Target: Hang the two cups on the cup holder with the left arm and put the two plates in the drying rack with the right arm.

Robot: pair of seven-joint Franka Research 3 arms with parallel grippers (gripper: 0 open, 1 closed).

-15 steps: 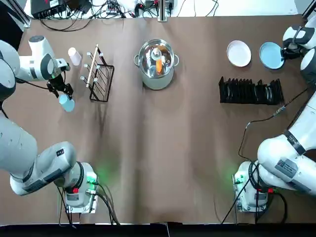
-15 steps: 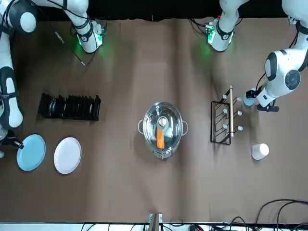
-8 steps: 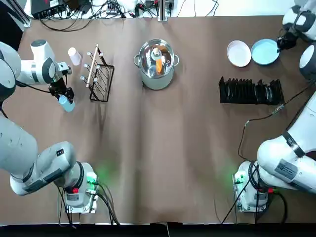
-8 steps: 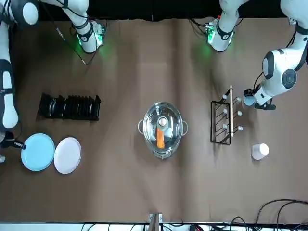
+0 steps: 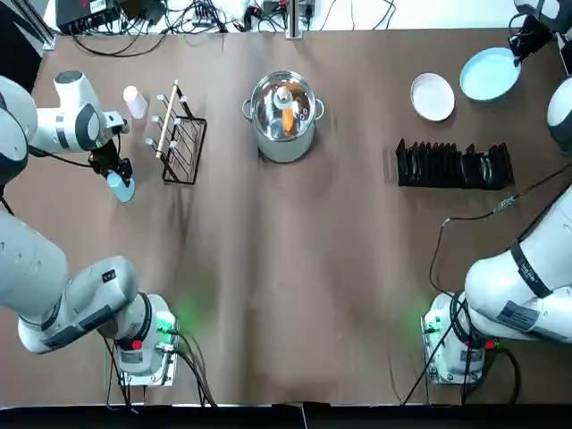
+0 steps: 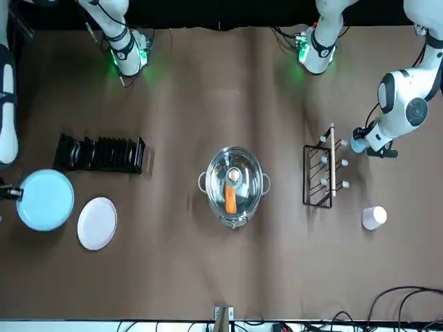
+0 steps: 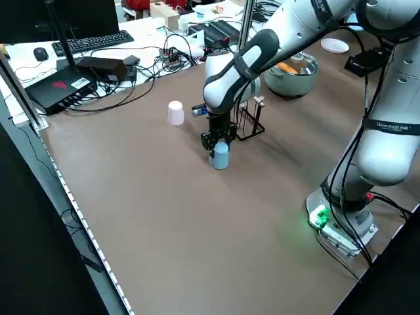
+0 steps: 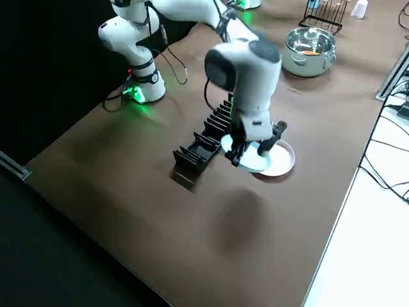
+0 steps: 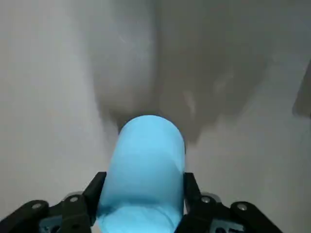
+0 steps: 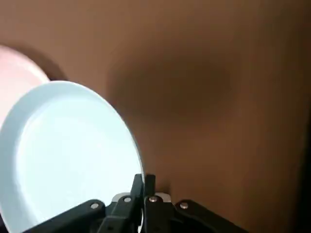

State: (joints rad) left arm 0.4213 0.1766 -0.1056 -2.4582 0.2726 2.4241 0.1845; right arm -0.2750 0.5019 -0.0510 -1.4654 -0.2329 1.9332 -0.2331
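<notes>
My left gripper [image 5: 111, 169] is shut on the light blue cup [image 5: 120, 187] [image 9: 146, 167], held low over the table just left of the cup holder [image 5: 181, 136] [image 6: 324, 174]. The white cup [image 5: 135, 101] [image 6: 374, 217] stands on the table beyond the holder. Far right, my right gripper [image 5: 518, 46] [image 10: 144, 187] is shut on the rim of the light blue plate [image 5: 490, 75] [image 6: 46, 199], which hangs above the table. The white plate [image 5: 433, 96] [image 6: 97, 223] lies flat beside it. In front of both plates sits the black drying rack [image 5: 454, 165] [image 6: 101, 153].
A steel pot [image 5: 283, 114] with an orange item inside stands at the back middle of the table. Cables and equipment [image 5: 134, 18] line the far edge. Both arm bases [image 5: 143, 344] sit at the near edge with green lights.
The right gripper has lifted the light blue plate off the table, up and towards the far right corner. The left gripper with the blue cup has barely shifted.
</notes>
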